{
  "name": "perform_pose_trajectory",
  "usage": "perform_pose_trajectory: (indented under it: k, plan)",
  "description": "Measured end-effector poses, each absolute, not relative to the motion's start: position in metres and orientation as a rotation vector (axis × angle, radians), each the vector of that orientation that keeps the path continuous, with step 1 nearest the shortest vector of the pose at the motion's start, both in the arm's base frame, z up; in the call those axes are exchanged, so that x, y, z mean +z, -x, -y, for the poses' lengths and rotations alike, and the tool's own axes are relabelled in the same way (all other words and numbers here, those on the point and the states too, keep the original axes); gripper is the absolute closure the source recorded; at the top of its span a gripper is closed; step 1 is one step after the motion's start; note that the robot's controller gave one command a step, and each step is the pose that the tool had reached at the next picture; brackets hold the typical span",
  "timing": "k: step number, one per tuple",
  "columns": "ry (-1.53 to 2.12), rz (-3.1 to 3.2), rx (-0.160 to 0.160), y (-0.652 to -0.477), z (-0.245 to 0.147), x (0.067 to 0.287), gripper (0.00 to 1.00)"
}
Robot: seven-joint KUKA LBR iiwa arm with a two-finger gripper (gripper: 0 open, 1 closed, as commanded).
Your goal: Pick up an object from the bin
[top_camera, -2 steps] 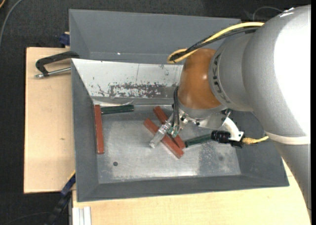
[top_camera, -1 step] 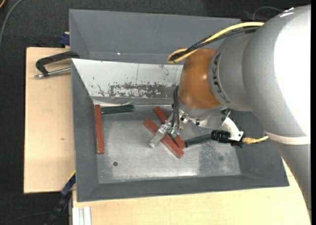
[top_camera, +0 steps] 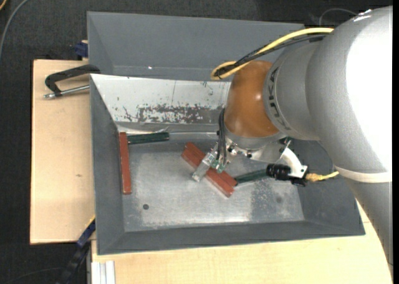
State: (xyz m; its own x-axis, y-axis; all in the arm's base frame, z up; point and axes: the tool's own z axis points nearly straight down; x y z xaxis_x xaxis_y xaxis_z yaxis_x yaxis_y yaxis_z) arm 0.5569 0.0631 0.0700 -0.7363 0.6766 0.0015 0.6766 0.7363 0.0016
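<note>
Grey arm link [top_camera: 349, 89] at right of frame, its orange wrist cover [top_camera: 249, 102] toward centre. Claw [top_camera: 207, 165] is down in the middle of the bin [top_camera: 187, 220], over the mid-length of a red-brown rectangular block [top_camera: 222, 184] lying diagonally, upper left to lower right. Clamped or apart: cannot tell. Dark green pen [top_camera: 249, 177] lies just right of the block. Long red-brown bar [top_camera: 126, 164] lies along the left wall, with a second green pen [top_camera: 149, 139] by its upper end.
</note>
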Motion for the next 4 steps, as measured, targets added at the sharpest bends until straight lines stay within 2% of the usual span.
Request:
perform_pose_trajectory:
  k: [1, 2, 3, 4]
  plan:
    - [1.139, 2.93, -0.005, -0.558, -0.064, 0.082, 1.0]
    - [1.137, 2.934, -0.007, -0.559, -0.065, 0.128, 1.0]
    - [1.132, 2.934, -0.005, -0.56, -0.066, 0.137, 1.0]
    - [1.129, 2.939, -0.008, -0.562, -0.067, 0.19, 1.0]
